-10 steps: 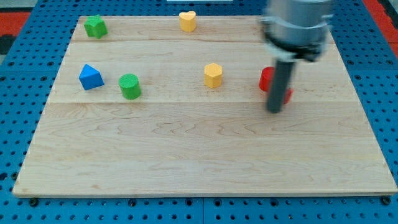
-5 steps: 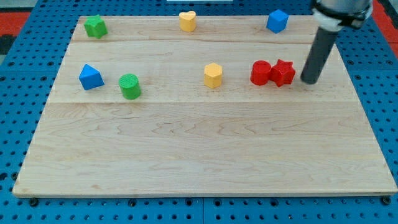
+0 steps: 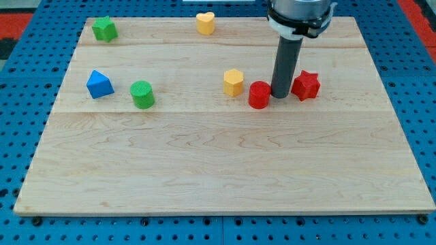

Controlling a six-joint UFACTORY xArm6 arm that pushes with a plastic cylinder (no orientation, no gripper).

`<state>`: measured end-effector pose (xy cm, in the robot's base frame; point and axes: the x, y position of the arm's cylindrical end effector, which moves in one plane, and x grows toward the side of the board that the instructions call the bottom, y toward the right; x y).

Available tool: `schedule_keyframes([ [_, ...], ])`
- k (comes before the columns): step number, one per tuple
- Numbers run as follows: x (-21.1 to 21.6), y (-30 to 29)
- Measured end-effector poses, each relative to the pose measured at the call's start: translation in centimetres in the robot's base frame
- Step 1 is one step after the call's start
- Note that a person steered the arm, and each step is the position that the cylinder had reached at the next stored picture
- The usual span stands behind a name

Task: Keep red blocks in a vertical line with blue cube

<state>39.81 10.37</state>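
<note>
My tip (image 3: pixel 279 94) is set between the red cylinder (image 3: pixel 259 94) and the red star (image 3: pixel 306 85), touching the cylinder; no claw is fitted. The blue cube is hidden behind the arm. No vertical line is formed yet

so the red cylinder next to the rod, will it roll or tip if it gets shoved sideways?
Probably slides. The red cylinder stands on its flat end and looks squat, so tipping seems unlikely. My tip sits right against its right side, with the red star on the other; an off-centre push may spin it.
</note>
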Motion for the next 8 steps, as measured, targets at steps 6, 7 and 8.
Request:
schedule_keyframes([
  [6, 5.0, -5.5],
  [7, 14.0, 6.1],
  [8, 8.0, 5.7],
])
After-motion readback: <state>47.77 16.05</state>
